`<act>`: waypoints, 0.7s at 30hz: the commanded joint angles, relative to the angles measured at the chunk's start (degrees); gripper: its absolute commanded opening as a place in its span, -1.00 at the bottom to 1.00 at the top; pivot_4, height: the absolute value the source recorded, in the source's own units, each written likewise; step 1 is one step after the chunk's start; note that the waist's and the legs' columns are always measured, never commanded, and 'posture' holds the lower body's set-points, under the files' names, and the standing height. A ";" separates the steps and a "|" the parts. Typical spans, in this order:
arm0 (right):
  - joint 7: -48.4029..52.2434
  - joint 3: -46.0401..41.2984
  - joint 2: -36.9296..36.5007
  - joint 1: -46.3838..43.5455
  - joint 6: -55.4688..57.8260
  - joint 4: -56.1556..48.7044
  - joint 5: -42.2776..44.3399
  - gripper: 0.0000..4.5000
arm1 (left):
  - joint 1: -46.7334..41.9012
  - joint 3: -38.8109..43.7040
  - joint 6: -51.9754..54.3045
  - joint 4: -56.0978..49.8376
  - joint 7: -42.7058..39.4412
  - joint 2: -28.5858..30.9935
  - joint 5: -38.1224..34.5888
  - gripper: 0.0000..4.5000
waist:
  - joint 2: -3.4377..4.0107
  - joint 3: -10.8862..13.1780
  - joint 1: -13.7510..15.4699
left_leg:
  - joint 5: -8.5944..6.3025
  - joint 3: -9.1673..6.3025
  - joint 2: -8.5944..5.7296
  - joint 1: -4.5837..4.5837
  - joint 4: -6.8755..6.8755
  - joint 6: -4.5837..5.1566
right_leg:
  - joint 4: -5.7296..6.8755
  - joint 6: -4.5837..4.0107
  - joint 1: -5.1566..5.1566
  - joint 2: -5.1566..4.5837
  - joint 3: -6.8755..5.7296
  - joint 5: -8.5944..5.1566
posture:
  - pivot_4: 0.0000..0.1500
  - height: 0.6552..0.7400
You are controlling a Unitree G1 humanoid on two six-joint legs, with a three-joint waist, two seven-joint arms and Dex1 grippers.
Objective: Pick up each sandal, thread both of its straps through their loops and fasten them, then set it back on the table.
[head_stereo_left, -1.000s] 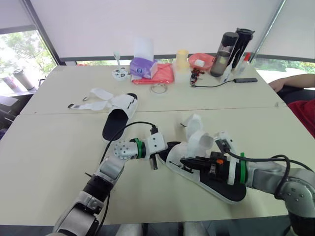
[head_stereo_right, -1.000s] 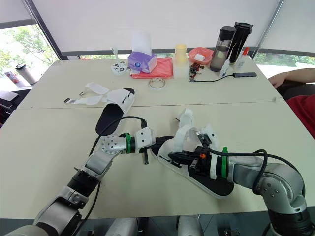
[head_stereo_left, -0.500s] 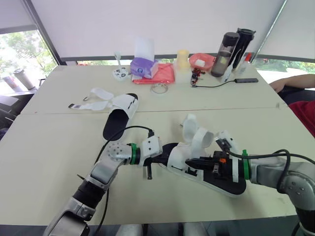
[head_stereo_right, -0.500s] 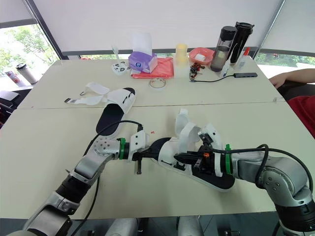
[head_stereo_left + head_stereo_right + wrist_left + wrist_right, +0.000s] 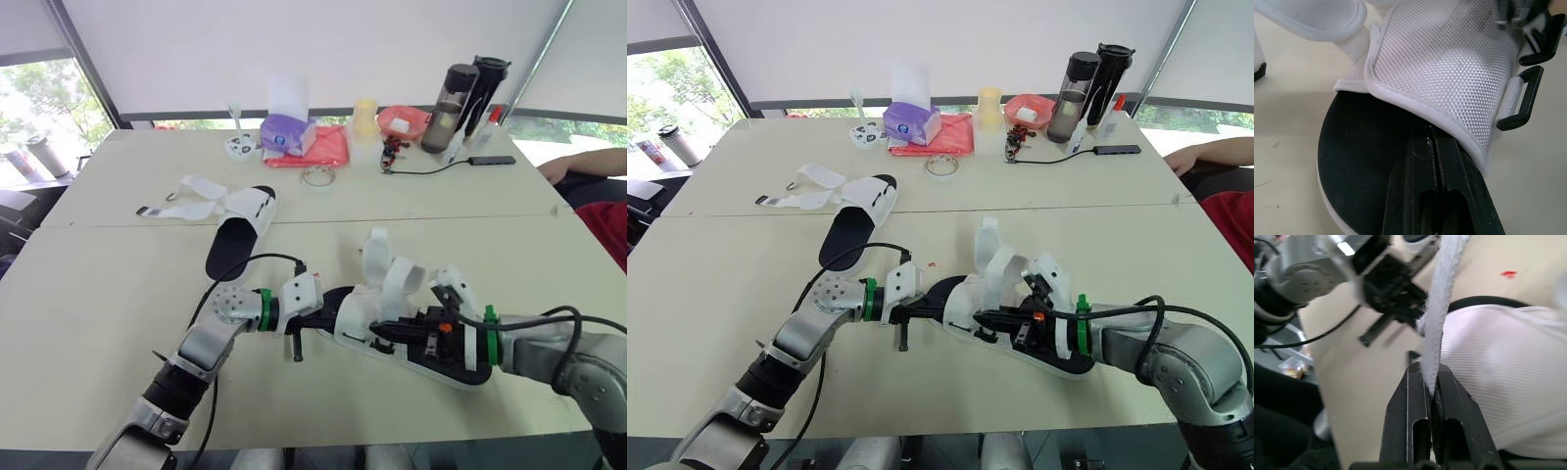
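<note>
White mesh sandal (image 5: 1449, 58), black loops (image 5: 1530, 97)

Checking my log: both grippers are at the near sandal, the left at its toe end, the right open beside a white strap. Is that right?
Not quite. The right gripper is not open: it is shut on the white strap, pinching it, as the right wrist view shows. The left gripper is indeed at the toe end of the near sandal.

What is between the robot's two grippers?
The sandal. The left gripper is shut at its toe end and the right gripper pinches a white strap. Both eye views show it.
</note>
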 commanded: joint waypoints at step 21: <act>0.02 3.31 0.18 5.14 -7.76 -1.64 -9.43 -0.98 | 0.67 -2.15 -1.31 5.18 1.09 -0.75 1.50 -1.00 | -0.12 -0.90 0.07 | -0.02 -0.01 0.00 0.07 0.03 0.02 | -0.22 -0.12 0.18 -0.02 -0.01 0.01 | 1.00 1.00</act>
